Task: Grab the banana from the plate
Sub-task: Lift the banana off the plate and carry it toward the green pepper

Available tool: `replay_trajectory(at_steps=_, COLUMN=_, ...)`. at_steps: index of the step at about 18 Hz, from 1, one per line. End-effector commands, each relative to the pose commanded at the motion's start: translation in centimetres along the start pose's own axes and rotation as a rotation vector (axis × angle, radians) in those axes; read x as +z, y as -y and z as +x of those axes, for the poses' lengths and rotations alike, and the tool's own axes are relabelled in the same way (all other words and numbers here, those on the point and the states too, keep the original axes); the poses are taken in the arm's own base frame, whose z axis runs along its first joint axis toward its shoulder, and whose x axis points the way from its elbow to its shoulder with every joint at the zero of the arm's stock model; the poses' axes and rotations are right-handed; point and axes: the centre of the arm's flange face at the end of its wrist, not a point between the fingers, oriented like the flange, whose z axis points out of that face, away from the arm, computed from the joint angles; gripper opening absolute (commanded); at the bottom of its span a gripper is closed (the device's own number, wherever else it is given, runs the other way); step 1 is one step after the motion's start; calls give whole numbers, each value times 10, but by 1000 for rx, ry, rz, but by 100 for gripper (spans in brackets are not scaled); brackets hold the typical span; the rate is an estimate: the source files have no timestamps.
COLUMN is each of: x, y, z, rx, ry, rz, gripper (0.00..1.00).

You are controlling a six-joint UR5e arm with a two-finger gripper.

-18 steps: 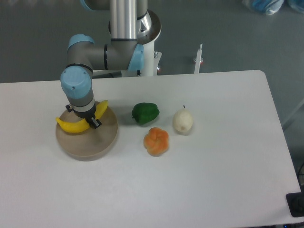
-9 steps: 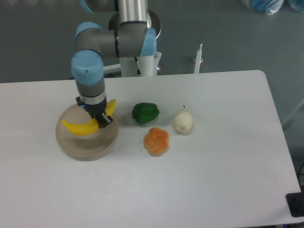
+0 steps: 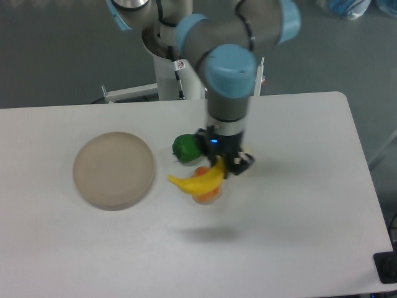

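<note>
The gripper (image 3: 224, 162) hangs below the wrist of the UR5e arm (image 3: 231, 74), positioned above the middle of the table (image 3: 298, 205). Its two fingers are closed around the banana (image 3: 200, 180), gripping it near the upper right end. The rest of the fruit extends down and to the left of the fingers, unsupported.

The banana is off the plate (image 3: 113, 169). It is held in the air, well apart from the plate, and appears in front of the orange fruit (image 3: 208, 193), which it partly hides. A soft shadow on the tabletop below and to the right suggests that the banana is clear of the surface. Whether it touches the orange fruit cannot be determined from this view.

The plate sits at the left of the table with nothing on it. The green bell pepper (image 3: 184, 148) lies just left of the gripper, partly covered by it.

Task status, as judged from this view:
- Grasp: complete. The banana is secured between the fingers.
- Lift from the plate: complete. The plate carries no load.
- Remaining: none required by the task sentence, provided the hold is maintained.

Risk note: the grip sits toward one end of the banana, so the long free end may swing or rotate in the fingers.
</note>
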Motion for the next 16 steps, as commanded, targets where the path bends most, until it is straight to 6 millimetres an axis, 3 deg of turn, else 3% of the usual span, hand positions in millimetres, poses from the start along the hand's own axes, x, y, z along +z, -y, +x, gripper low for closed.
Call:
replay_trajectory(at_steps=3, x=14, y=-5, z=-30, rx=31, ry=-1, rz=-7, gripper=0)
replay_trajectory(at_steps=6, x=46, y=-17, z=-42, rx=78, ry=-33, rz=-67, gripper=0)
replay_trajectory(at_steps=9, x=74, y=-17, z=-53, rx=91, ry=-55, rz=-75, gripper=0)
replay_trajectory(at_steps=16, x=91, y=-18, z=-51, rx=170, ry=-77, rz=-83, gripper=0)
